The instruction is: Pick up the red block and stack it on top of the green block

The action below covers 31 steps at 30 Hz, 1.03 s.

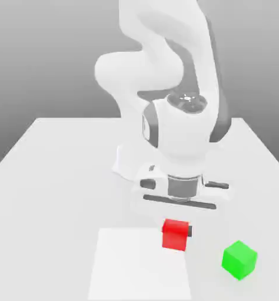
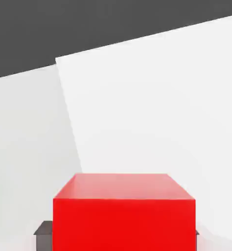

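Note:
The red block (image 1: 175, 234) sits between my gripper's (image 1: 176, 230) fingers, low over the near part of the table. One dark fingertip (image 1: 190, 230) pokes out at the block's side toward the exterior view's right. In the hand view the red block (image 2: 123, 215) is wedged between two dark fingertips (image 2: 43, 229), so the gripper (image 2: 120, 233) is shut on it. The green block (image 1: 239, 259) rests on the table, apart from the red one, nearer the front and toward the exterior view's right. Whether the red block touches the table I cannot tell.
A brighter white rectangular patch (image 1: 140, 264) lies flat on the grey-white table (image 1: 53, 170) under and beside the red block. The arm's bulky white base and links (image 1: 165, 76) rise behind the gripper.

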Motion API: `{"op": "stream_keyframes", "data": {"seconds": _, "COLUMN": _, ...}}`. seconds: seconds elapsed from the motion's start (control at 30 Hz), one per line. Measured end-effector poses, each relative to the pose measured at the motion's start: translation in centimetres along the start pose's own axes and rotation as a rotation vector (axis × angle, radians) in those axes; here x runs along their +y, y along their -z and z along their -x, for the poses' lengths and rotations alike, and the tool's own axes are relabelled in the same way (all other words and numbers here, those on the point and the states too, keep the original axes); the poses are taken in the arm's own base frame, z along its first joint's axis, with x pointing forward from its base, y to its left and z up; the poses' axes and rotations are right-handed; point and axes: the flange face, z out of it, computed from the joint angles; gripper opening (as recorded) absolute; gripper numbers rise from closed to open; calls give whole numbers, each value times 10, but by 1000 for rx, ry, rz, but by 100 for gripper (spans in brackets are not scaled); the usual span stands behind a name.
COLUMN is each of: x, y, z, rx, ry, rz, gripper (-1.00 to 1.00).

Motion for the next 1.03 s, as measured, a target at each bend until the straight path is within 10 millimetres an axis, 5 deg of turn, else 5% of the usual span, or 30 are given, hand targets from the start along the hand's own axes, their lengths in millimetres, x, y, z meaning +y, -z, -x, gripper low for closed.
{"op": "stream_keyframes", "data": {"seconds": 0.47, "x": -72, "y": 34, "z": 93, "rx": -1, "ry": -339, "rz": -1, "gripper": -100}}
{"op": "stream_keyframes", "data": {"seconds": 0.63, "x": -77, "y": -16, "z": 97, "rx": -1, "ry": -374, "rz": -1, "gripper": -100}}
{"op": "stream_keyframes", "data": {"seconds": 0.67, "x": -77, "y": -25, "z": 97, "rx": -1, "ry": -375, "rz": -1, "gripper": 100}}
{"op": "stream_keyframes", "data": {"seconds": 0.87, "x": -76, "y": -29, "z": 97, "rx": -1, "ry": -375, "rz": 0, "gripper": 100}}
{"op": "stream_keyframes", "data": {"seconds": 1.03, "x": -77, "y": 20, "z": 97, "rx": 0, "ry": -375, "rz": 1, "gripper": 100}}
